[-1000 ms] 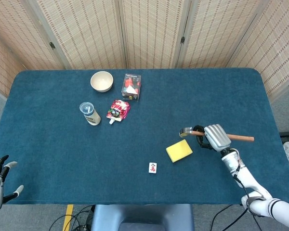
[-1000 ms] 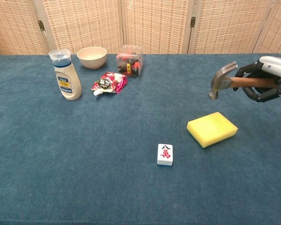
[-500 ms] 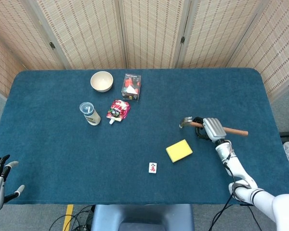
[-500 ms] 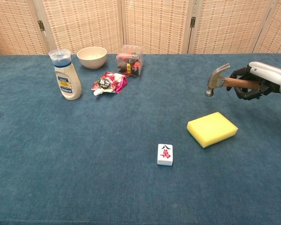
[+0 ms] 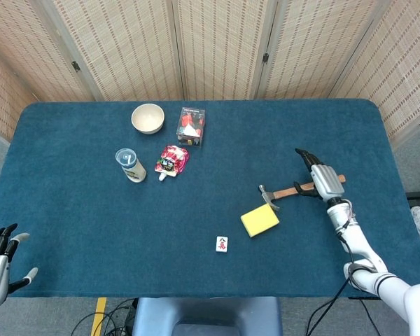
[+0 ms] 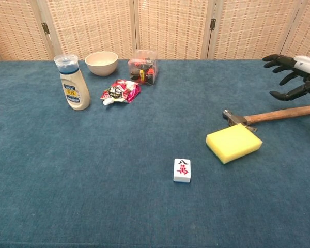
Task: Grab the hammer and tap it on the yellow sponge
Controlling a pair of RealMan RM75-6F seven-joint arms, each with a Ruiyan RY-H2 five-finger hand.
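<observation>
now the right hand (image 6: 293, 76) hangs above the blue table (image 5: 84, 210), fingers spread and empty, palm turned toward the far left, raised clear of the hammer (image 6: 271, 115). forearm runs back toward the near right table edge in the head view. hammer lies flat on the cloth, wooden handle pointing right, metal head just beside the far edge of the yellow sponge (image 6: 233, 142); contact hard to tell. left hand (image 5: 0, 260) sits off the near left corner, fingers apart, holding nothing. mahjong tile (image 6: 182, 170) lies left of the sponge, apart from it.
</observation>
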